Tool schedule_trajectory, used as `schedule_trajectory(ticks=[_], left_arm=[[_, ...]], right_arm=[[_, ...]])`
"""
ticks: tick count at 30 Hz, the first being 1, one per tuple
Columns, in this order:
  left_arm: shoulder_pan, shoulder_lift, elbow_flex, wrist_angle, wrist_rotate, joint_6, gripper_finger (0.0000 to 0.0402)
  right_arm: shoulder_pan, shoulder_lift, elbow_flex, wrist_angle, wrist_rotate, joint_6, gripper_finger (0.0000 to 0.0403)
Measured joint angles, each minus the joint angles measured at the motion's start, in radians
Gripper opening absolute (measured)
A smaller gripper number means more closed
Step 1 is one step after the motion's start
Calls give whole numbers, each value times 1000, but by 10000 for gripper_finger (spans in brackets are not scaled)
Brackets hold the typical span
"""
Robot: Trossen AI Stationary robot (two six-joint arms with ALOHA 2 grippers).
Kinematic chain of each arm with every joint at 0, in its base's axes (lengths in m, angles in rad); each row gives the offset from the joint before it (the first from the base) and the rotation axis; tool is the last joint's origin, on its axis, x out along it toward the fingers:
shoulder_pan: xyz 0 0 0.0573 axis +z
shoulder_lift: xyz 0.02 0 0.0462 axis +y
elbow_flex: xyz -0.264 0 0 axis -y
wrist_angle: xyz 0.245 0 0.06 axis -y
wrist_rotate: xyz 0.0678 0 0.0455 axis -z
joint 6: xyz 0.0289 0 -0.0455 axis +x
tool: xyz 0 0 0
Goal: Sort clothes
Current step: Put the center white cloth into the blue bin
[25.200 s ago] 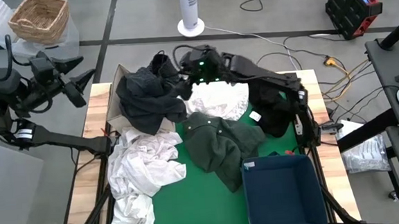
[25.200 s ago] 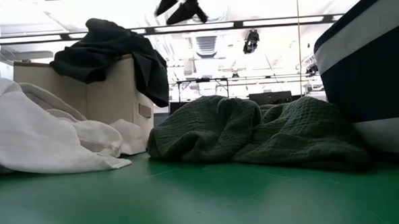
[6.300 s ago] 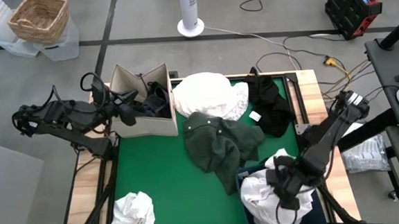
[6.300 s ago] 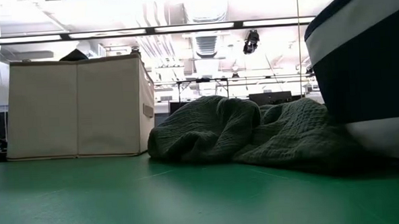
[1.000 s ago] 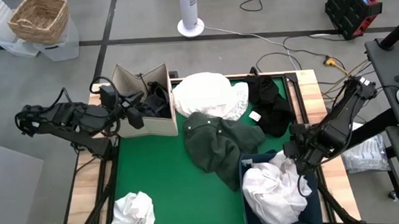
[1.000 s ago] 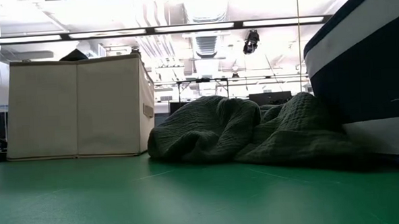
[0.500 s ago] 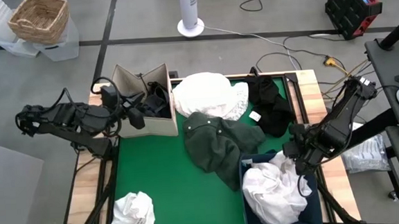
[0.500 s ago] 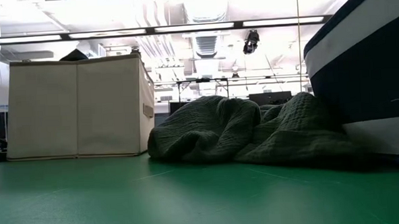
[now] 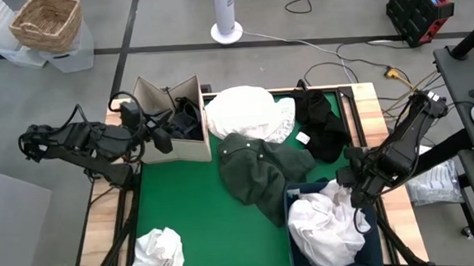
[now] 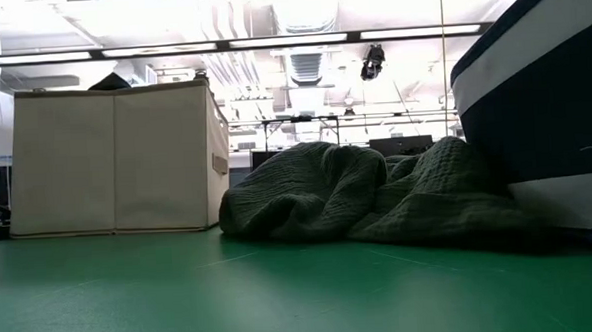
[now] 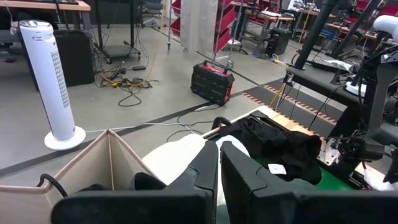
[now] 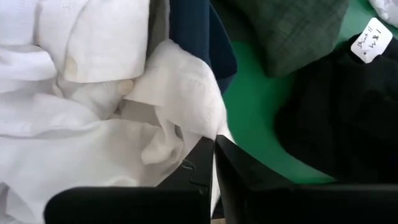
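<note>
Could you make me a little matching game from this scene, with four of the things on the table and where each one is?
Things:
1. dark green garment
2. black garment
3. white cloth
4. small white bundle

Places:
A. near left corner of the green mat
B. inside the navy bin
C. middle of the mat
D. far right of the mat

Pairs: 1-C, 2-D, 3-B, 4-A
</note>
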Motion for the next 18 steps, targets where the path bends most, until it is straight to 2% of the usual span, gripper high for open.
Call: schedule_trajectory(ticks=[18], left_arm=[[0, 0, 0, 9, 0, 0, 0]], right_arm=[[0, 0, 132, -75, 7, 28, 9]])
